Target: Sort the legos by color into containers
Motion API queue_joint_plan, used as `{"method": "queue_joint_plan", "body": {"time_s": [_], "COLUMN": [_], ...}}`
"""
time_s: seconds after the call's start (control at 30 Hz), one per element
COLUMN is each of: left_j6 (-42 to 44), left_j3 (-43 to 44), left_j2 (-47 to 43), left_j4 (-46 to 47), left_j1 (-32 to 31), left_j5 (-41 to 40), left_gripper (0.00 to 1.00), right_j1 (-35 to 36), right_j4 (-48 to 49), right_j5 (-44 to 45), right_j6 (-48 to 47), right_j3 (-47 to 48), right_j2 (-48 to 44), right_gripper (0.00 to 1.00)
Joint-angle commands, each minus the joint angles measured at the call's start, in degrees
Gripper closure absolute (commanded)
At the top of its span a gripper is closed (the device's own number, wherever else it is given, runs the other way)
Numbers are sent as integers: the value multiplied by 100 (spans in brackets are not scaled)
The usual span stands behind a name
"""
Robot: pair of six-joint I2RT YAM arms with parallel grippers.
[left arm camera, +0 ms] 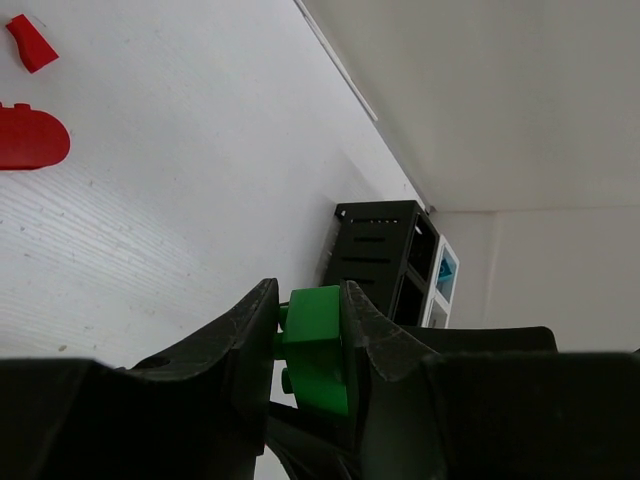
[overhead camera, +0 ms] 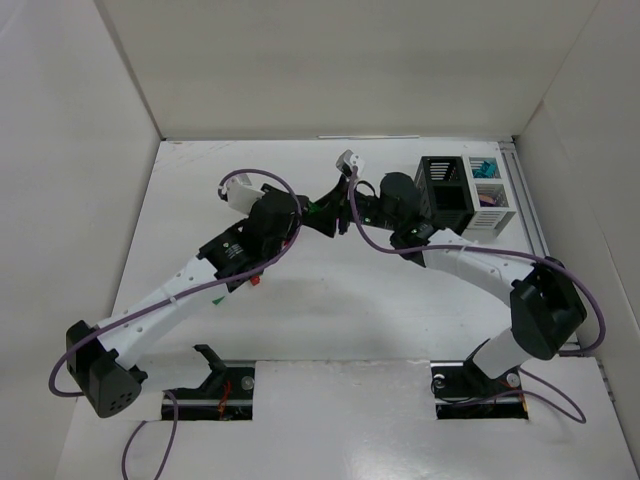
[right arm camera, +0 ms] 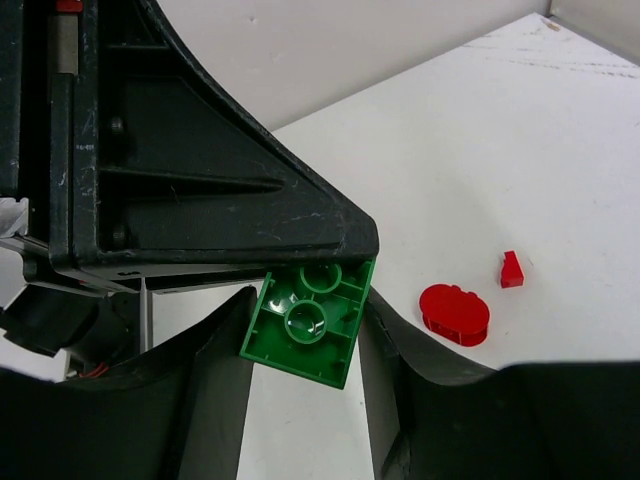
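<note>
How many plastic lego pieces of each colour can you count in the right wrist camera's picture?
Green: 1, the green square plastic brick
Red: 2, the rounded red plastic piece and the small red plastic wedge
Total: 3

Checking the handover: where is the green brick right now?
In the top view the green brick is well left of the containers, clamped in the left gripper, with the fingers of the right gripper either side of it.
</note>
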Motion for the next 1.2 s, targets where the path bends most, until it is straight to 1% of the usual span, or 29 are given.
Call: {"method": "queue_joint_plan", "body": {"time_s": [0.0,0.03,0.07,0.17,0.23,0.27,0.3,0.33,0.37,0.43,0.47,0.5,0.57,0.6,0.67,0.7,0.73,0.77,0.8,0.83,0.87,0.9,0.93,0.97,1.0,1.03,1.07,1.13,1.17], "left_j6": [143,144,205,328,399,486,539,539,539,539,539,539,539,609,908,978,1040,1223,1338,1400,1401,1453,1453,1358,1357,1296,1200,1199,1199], "left_j3": [-21,-21,-21,-21,-21,-21,-21,-21,-21,49,110,180,181,181,243,243,295,295,226,164,-11,-108,-196,-319,-381,-442,-547,-688,-776], "left_j2": [-109,-109,-109,-109,-170,-231,-232,-302,-302,-416,-417,-477,-548,-548,-470,-391,-286,-76,31,119,198,251,312,313,313,313,313,243,243], "left_j4": [175,175,175,175,123,123,18,-70,-158,-455,-553,-650,-887,-888,-1186,-1335,-1484,-1738,-1828,-1915,-1986,-2056,-2109,-2179,-2319,-2321,-2434,-2583,-2584], "left_j1": [-30,-30,-30,-30,-30,-30,-30,-30,-30,-30,-30,-30,31,101,364,766,1005,1268,1741,1946,2087,2149,2150,2150,2202,2203,2290,2456,2736], "left_j5": [-122,-122,-122,-70,-69,-69,-69,-147,-200,-367,-420,-473,-614,-614,-255,-80,114,551,772,957,1064,1065,1012,934,881,828,827,888,985], "left_gripper": [89,88,85,78,68,62,53,34,27,19,11,9,2,0,0,0,0,0,0,0,0,0,0,0,0,0,0,0,0], "right_j1": [55,55,55,55,3,2,-59,-129,-129,-270,-392,-463,-682,-761,-946,-1182,-1315,-1446,-1587,-1884,-2044,-2185,-2438,-2545,-2642,-2843,-2967,-3196,-3414], "right_j4": [410,410,410,410,410,410,410,410,410,410,410,410,349,297,60,-559,-1061,-1623,-2716,-3249,-3759,-4226,-5048,-5370,-5590,-5897,-5961,-6031,-6119], "right_j5": [-272,-324,-324,-438,-509,-561,-622,-623,-675,-676,-676,-754,-816,-816,-816,-816,-756,-389,-125,182,490,1207,1597,1957,2544,2741,2830,2884,2884], "right_j6": [37,37,37,-25,-78,-78,-78,-78,-78,-78,-78,-78,-78,-130,-358,-533,-1100,-1428,-1744,-2252,-2492,-2695,-2845,-3125,-3214,-3276,-3355,-3356,-3417], "right_j3": [275,275,275,275,275,275,275,275,214,214,135,135,73,73,73,125,352,502,669,1036,1249,1486,1723,2186,2365,2541,2839,3086,3218], "right_j2": [8,8,8,8,61,61,61,61,61,61,61,61,61,0,-53,-53,-53,-53,-53,-1,69,157,262,480,587,693,885,1088,1202], "right_gripper": [77,93,100,100,100,100,100,100,100,100,100,100,100,100,100,100,100,100,100,100,100,100,100,100,100,100,100,100,100]}}
